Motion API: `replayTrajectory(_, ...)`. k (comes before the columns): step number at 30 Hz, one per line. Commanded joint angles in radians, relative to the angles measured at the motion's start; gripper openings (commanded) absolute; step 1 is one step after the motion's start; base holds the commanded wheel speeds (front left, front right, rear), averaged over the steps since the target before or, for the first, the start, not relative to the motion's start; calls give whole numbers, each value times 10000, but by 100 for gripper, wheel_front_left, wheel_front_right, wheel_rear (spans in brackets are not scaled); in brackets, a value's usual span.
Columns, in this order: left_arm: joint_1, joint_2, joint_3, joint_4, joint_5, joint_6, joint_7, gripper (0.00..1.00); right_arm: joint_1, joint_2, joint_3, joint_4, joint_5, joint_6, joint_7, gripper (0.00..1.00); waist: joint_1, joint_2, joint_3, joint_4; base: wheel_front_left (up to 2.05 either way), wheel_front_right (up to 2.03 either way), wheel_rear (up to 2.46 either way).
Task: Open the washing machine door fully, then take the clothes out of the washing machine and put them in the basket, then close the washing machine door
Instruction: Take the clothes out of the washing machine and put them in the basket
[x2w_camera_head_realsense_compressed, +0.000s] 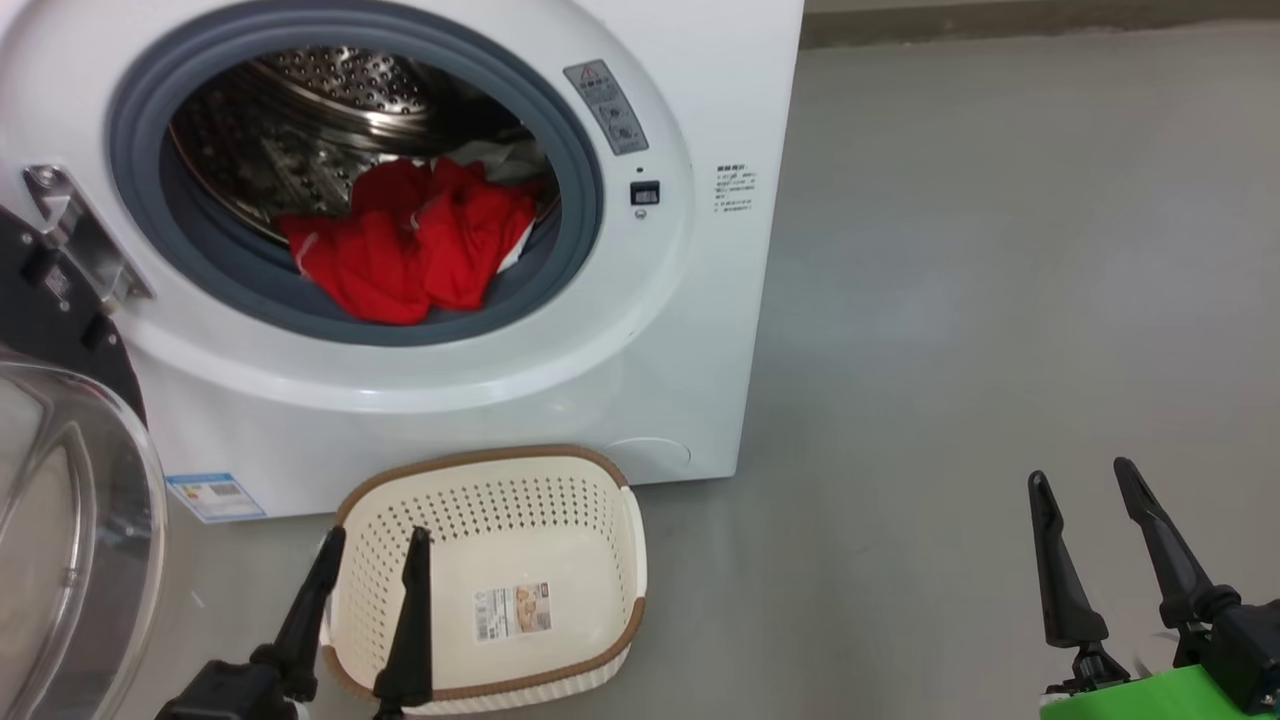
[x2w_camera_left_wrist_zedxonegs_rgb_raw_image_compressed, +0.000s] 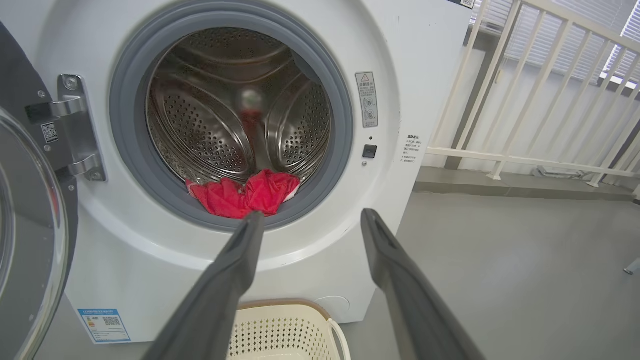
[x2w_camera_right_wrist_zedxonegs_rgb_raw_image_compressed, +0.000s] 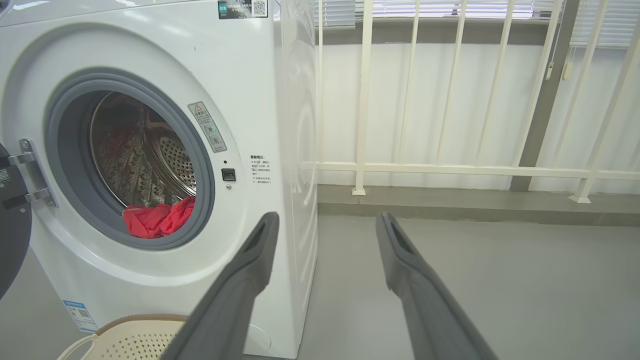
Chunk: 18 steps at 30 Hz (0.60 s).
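Washing machine: big white front-loading washing machine, standing on the grey floor. A small blue label sticker sits at its lower left corner.

Door: large round washing machine door with a glossy black rim and a bulging clear glass bowl. It is swung open to the robot's left on a steel hinge, leaving the opening exposed.

Opening: a grey rubber ring surrounds the perforated steel drum.

Clothes: bright red soft fabric clothes lie bundled at the front bottom of the drum. Their lower edge is draped onto the rubber ring. A pale piece behind the bundle may belong to the same load; the drum is too dark there to tell.

Basket: small cream perforated plastic basket with a brown woven-look rim. It stands on the floor just in front of the washing machine, below the opening. A paper label lies on its bottom.

Left end effector: the left end effector has its two long dark fingers spread wide, with nothing between them. It is above the near left part of the basket, pointing toward the lower edge of the opening and apart from the clothes.

Right end effector: the right end effector has its fingers spread wide and holds nothing. It is over bare floor, well apart from the basket and to the right of the washing machine.

Background: a white railing stands beyond the right side of the washing machine.
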Motion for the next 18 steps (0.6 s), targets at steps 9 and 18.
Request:
replayTrajectory(9,-1109,-107,258,-275,-206,70,-166,100,-832,-160,270,-489,-11,62,-65,100,0,0,1185,147,0,0,0)
replayTrajectory(18,-2260,-106,246,220,105,272,-251,100,-1262,-160,301,-568,-83,62,-65,100,0,0,2033,147,0,0,0)
